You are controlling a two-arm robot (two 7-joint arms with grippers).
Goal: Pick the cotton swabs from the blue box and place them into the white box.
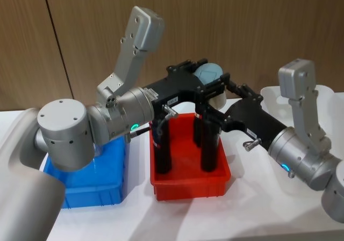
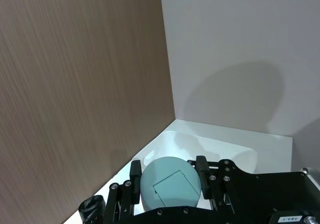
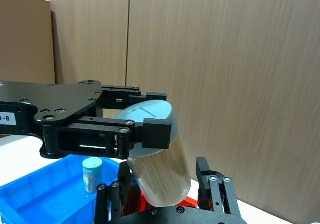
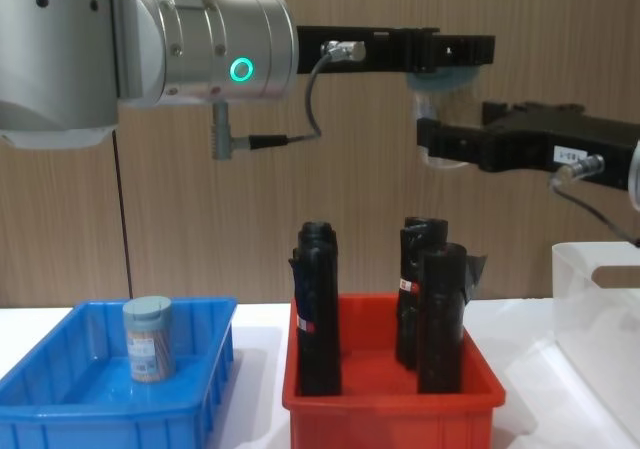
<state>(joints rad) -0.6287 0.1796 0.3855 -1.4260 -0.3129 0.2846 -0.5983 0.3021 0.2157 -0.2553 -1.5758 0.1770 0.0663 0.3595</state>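
- Chest view: a clear cylindrical swab jar with pale blue lid (image 4: 438, 91) hangs high above the red plastic bin (image 4: 390, 409), its lid clamped by the left gripper (image 4: 455, 54).
- Around its lower body stands the right gripper (image 4: 435, 144), jaws spread and seemingly not touching; this looks like a handover.
- A second jar (image 4: 148, 339) waits in the shallow blue plastic box (image 4: 60, 414), left.
- The translucent white tub (image 4: 590, 309), right, shows no jar inside.
- Tall black rolls (image 4: 318, 309) fill the red bin.

My left gripper (image 3: 149, 115) pinches a tilted cotton swab jar (image 3: 162, 174) by its pale blue lid, the clear body between the parted fingers (image 3: 212, 186) of my right gripper (image 3: 160, 191). A second jar (image 4: 148, 341) stands upright in the blue box (image 4: 100, 419), well below my left gripper. The white box (image 4: 595, 319) sits below my right gripper, off to its right.
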